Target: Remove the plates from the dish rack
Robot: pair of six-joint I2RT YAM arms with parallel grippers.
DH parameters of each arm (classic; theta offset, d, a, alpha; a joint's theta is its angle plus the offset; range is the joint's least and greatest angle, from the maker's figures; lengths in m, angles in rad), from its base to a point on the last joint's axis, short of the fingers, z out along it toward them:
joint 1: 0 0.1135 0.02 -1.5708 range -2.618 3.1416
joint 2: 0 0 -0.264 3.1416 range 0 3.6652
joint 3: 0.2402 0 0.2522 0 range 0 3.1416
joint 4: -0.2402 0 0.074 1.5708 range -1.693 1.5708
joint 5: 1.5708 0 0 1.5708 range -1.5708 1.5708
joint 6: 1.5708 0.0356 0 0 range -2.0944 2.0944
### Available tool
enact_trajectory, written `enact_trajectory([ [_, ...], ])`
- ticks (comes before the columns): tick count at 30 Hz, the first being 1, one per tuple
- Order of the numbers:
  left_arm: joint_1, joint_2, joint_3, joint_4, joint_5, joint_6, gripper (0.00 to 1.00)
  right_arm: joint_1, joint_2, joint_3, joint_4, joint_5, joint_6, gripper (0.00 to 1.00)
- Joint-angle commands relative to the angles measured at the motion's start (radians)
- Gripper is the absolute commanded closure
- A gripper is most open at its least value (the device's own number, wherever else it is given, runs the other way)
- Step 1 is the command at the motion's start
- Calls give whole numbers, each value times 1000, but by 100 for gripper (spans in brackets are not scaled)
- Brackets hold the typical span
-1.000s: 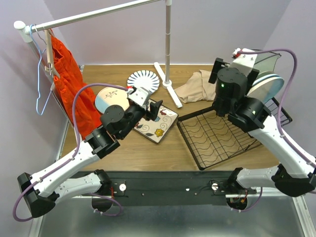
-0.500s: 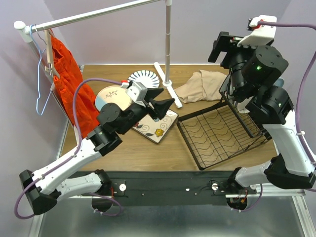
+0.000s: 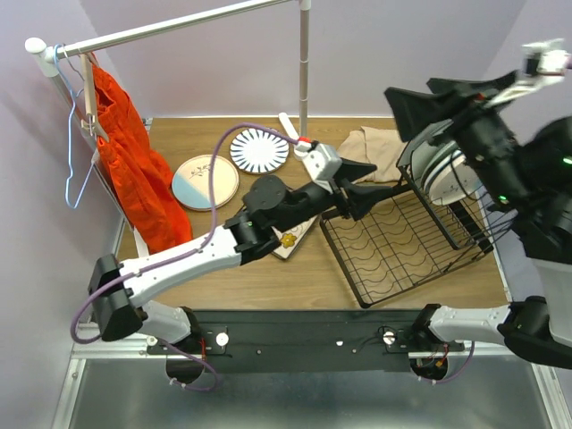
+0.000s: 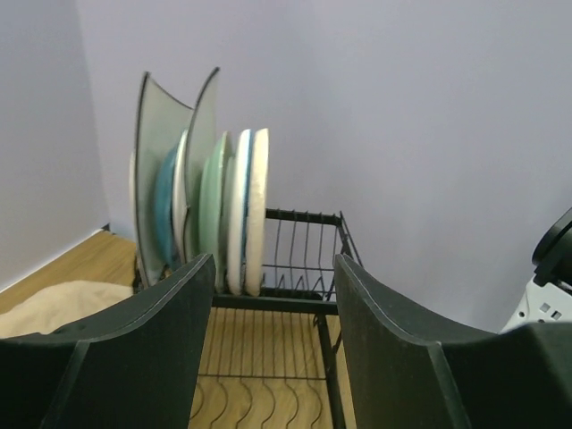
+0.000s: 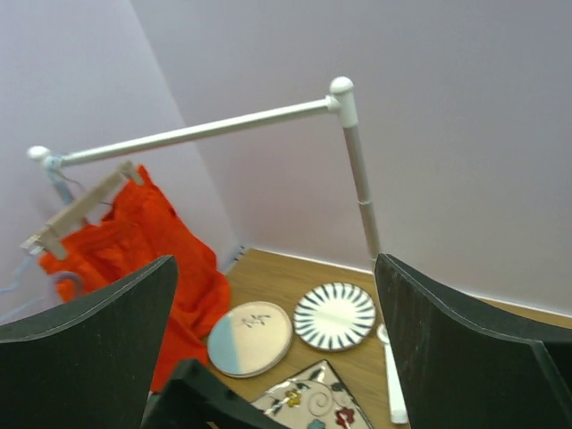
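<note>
Several plates [image 4: 234,210] stand on edge in the dish rack [image 4: 304,255] at the table's [image 3: 295,281] right edge. They look stiff, glazed, slippery and breakable, likely best pinched at the rim. The left claw [image 4: 274,277] and right claw [image 5: 275,268] both gape, empty.

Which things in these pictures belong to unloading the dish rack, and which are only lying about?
Belong to the job: dish rack; plates standing in its slots; striped plate, pink-and-blue plate and floral square plate, lying outside it.
Just lying about: beige cloth; white clothes rail; orange garment hanging on it.
</note>
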Motion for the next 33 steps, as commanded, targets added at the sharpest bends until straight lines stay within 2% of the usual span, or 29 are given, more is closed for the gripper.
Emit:
enact_trajectory([
  [1,-42,106,60,123,-52,30,36,2,-82,-10,-1,-151,90,0],
  [6,-63,279,177,134,-63,25,39,1,-180,-33,29,-165,110,0],
  [13,-85,458,393,93,-106,25,44,1,-331,-200,121,-132,121,0],
  [18,-97,531,456,85,-123,70,44,1,-374,-242,129,-136,121,0],
  [21,-102,570,487,85,-134,79,49,2,-400,-274,141,-126,122,0],
  [33,-132,696,586,76,-197,148,52,1,-444,-344,183,-98,128,0],
])
